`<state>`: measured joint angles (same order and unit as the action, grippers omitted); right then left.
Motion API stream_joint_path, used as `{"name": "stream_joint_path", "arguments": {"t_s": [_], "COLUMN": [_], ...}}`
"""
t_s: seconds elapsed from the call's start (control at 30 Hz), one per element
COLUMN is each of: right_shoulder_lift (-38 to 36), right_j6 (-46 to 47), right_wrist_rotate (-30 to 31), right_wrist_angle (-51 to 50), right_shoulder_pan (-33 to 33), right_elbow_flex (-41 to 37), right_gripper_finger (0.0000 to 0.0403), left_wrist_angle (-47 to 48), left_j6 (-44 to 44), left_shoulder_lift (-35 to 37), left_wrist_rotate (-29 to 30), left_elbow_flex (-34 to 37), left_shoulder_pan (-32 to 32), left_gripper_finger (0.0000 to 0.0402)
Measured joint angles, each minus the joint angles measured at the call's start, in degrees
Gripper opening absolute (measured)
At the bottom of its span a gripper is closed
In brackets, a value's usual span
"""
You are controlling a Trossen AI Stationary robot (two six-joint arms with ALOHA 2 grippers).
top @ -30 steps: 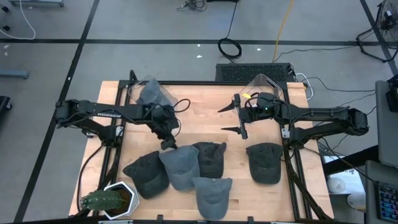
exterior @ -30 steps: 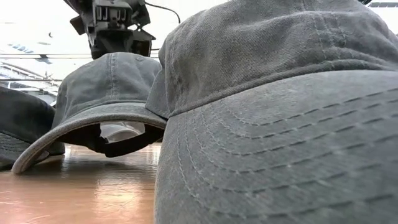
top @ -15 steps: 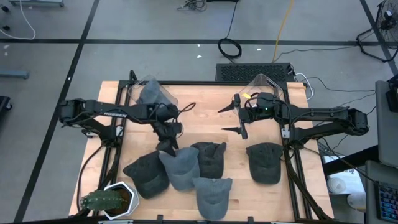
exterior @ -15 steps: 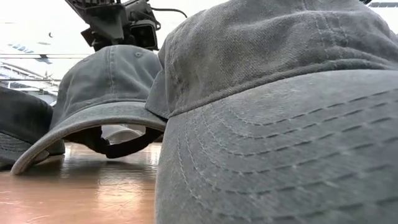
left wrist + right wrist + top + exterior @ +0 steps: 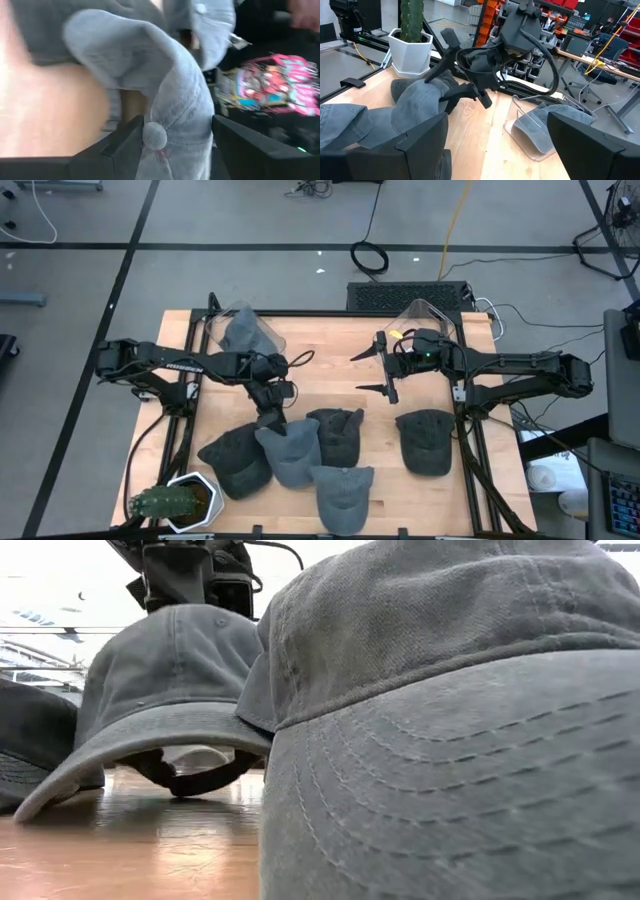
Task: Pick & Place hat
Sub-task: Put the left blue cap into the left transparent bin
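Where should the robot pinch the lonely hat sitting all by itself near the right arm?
Probably the domed crown of the lone hat, from straight above. It lies flat on the table with nothing touching it, so the soft top can bunch between the fingers. The right gripper hangs open behind it, towards the table's middle, while the left gripper is at a lighter grey hat.

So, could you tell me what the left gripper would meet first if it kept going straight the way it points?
The light grey hat: the left gripper points down at its crown, and the fabric already sits between its fingers in the wrist view, so contact looks immediate.
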<state>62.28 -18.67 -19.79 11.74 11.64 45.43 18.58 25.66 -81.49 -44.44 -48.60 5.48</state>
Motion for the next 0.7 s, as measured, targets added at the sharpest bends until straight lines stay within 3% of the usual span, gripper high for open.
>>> {"name": "stream_joint_path", "arguments": {"t_s": [0.07, 0.17, 0.33, 0.7], "right_shoulder_lift": [0.00, 0.00, 0.00, 0.00], "right_j6": [-0.06, -0.13, -0.09, -0.06], "right_wrist_rotate": [0.00, 0.00, 0.00, 0.00], "right_wrist_angle": [0.01, -0.01, 0.01, 0.01], "right_shoulder_pan": [0.00, 0.00, 0.00, 0.00], "right_elbow_flex": [0.00, 0.00, 0.00, 0.00], "right_gripper_finger": [0.0329, 0.0329, 0.0329, 0.0329], "left_wrist_angle": [-0.34, -4.34, -12.15, -10.27], "left_j6": [-0.87, -2.50, 1.39, -1.66], "left_shoulder_lift": [0.00, 0.02, 0.02, 0.02], "left_wrist_rotate": [-1.78, -9.57, -12.95, -7.94], "left_elbow_flex": [0.00, 0.02, 0.00, 0.00], "left_shoulder_pan": [-0.65, -2.22, -3.32, -4.19], "left_gripper_finger": [0.0241, 0.0238, 0.0220, 0.0201]}}
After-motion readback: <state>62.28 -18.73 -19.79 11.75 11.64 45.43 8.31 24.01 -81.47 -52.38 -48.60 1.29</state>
